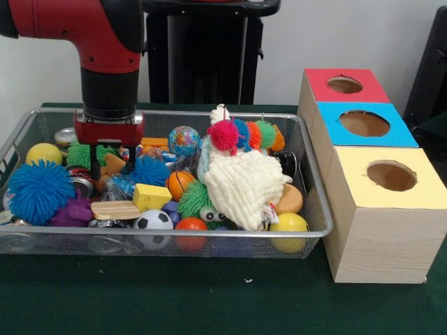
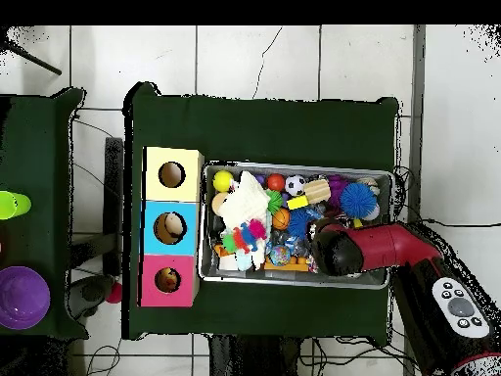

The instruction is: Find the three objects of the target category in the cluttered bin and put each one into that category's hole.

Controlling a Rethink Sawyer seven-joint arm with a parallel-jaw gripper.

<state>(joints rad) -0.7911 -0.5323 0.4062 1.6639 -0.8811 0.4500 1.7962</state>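
Observation:
A wire mesh bin (image 1: 70, 244) is packed with toys. My gripper (image 1: 112, 163) reaches down into its left part, open, with its fingers (image 1: 94, 166) straddling a tan-orange toy (image 1: 112, 165). Right beside it is a small blue spiky ball (image 1: 149, 169). A larger blue spiky ball (image 1: 38, 190), a yellow ball (image 1: 43, 152), a basketball (image 1: 179, 183), a soccer ball (image 1: 154, 221) and a yellow cheese block (image 1: 151, 197) lie nearby. To the right stand three boxes with a red hole (image 1: 344, 84), a blue hole (image 1: 364, 123) and a yellow hole (image 1: 391, 176). In the overhead view the arm (image 2: 344, 249) hides the gripper.
A white knitted cloth (image 1: 241, 185) is heaped in the bin's middle with a pink spiky ball (image 1: 223, 135) on top. A second yellow ball (image 1: 288, 224) lies at the front right corner. Overhead, the bin (image 2: 294, 167) sits right of the boxes (image 2: 172, 228).

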